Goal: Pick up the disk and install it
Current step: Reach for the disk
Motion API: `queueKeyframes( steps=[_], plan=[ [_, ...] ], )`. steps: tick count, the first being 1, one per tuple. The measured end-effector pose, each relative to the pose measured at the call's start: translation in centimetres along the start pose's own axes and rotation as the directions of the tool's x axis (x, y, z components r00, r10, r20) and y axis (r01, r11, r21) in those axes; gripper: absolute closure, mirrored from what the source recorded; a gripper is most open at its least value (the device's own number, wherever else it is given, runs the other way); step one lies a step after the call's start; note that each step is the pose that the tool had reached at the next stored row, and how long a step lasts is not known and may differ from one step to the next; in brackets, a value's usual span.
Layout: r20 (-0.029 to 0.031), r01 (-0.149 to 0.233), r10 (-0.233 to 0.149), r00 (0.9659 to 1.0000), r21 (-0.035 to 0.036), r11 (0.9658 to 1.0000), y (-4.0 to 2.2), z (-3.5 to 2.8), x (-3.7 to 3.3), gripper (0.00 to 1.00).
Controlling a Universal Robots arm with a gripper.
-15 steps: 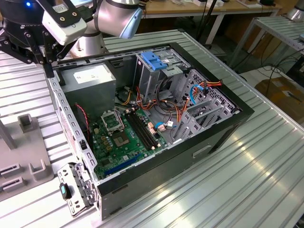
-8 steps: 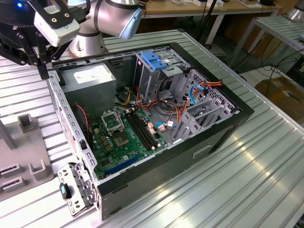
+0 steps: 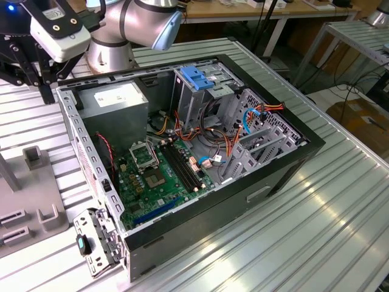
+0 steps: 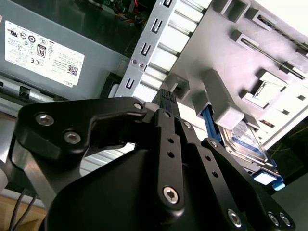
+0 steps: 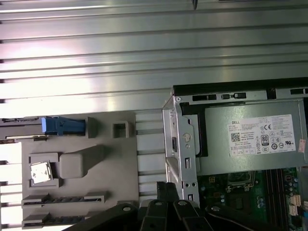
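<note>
The disk [image 4: 248, 144], silver with a white-and-blue label and blue rails, stands on edge in a slot of the grey fixture [image 4: 269, 57]. In the first wrist view its blue rail [image 5: 62, 126] shows at the fixture's [image 5: 82, 168] far corner. My gripper [image 4: 166, 98] is shut with nothing in it, and it hangs beside the open computer case's corner, apart from the disk. In the exterior view the gripper [image 3: 47, 97] hangs at the upper left, above the ribbed table. In the first wrist view its black fingers [image 5: 166, 190] point between the fixture and the case.
The open computer case [image 3: 292, 164] lies on the ribbed metal table [image 3: 304, 243]. Inside it are a grey power-supply box [image 3: 115, 100], a green motherboard [image 3: 158, 176], loose cables and a metal cage topped by a blue bracket [image 3: 197, 76]. A small hinged bracket [image 3: 91, 243] lies beside the case.
</note>
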State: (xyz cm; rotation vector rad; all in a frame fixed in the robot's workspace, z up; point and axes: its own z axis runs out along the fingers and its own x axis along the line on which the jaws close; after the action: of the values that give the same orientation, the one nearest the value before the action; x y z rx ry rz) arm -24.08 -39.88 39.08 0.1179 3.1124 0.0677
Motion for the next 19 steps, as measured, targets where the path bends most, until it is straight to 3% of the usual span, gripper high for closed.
queueKeyframes(
  steps=[12, 19],
  plan=[
    [-0.0001, 0.0, 0.0, 1.0, 0.0001, 1.0, -0.12, 0.11, 1.46, 0.89],
    [-0.0001, 0.0, 0.0, 1.0, 0.0, 1.0, -0.13, 0.11, 1.61, 0.89]
  ],
)
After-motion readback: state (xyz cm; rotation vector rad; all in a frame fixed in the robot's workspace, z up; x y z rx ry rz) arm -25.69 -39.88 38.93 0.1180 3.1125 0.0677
